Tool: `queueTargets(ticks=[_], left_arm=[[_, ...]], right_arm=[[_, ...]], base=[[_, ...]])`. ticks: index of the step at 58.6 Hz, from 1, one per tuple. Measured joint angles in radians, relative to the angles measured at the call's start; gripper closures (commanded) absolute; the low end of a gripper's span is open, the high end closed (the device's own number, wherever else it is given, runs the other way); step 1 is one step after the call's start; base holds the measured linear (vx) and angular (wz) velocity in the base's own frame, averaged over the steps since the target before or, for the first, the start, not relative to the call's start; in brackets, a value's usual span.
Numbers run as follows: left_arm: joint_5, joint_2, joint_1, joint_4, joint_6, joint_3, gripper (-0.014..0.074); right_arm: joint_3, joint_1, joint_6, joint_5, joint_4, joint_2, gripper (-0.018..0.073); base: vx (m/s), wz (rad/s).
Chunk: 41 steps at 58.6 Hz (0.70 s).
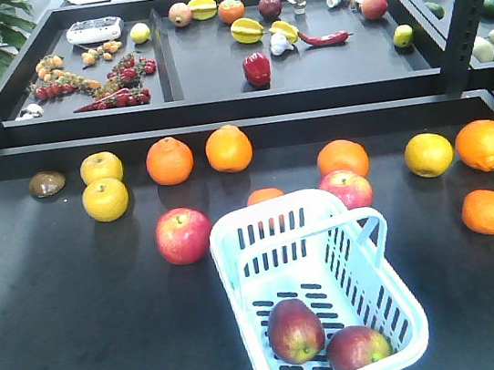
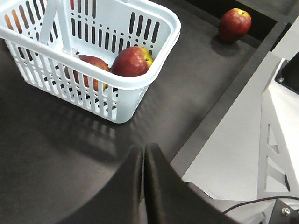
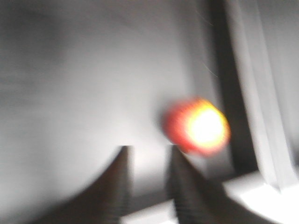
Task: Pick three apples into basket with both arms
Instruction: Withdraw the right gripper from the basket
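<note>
Dark tabletop (image 2: pixel 56 154): left gripper (image 2: pixel 143 158) closed, right gripper (image 3: pixel 148 161) parted.

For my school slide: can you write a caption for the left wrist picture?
Two dark red apples sit in the pale basket, a third apple waits by the table edge.

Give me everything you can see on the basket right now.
The basket is pale blue-white plastic, rectangular, with slotted walls and base and a raised loop handle. It stands upright on the dark shelf, near the front edge. Two dark red apples lie inside at its near end, side by side. No gripper touches it.
</note>
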Motion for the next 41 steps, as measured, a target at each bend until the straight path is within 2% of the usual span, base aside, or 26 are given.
queueTargets(ticks=[4, 11, 17, 26, 41], left_arm=[[0.000, 0.000, 0.000, 0.000, 0.000, 0.000, 0.0602], [0.000, 0.000, 0.000, 0.000, 0.000, 0.000, 0.0602], [0.000, 0.000, 0.000, 0.000, 0.000, 0.000, 0.0602], [0.000, 0.000, 0.000, 0.000, 0.000, 0.000, 0.0602], [0.000, 0.000, 0.000, -0.001, 0.000, 0.000, 0.0602]], right_arm=[[-0.002, -0.120, -0.080, -0.010, 0.053, 0.039, 0.0083], [-0.030, -0.326, -0.225, -0.022, 0.220, 0.150, -0.0017], [-0.070, -0.444, -0.287, -0.028, 0.303, 0.267, -0.0055], [-0.123, -0.521, -0.306, -0.028, 0.305, 0.392, -0.0050], [-0.140, -0.532, -0.284, -0.035, 0.185, 0.493, -0.0039]], base=[[0.00, 0.00], [0.00, 0.00], [0.00, 0.00], [0.00, 0.00], [0.00, 0.00]])
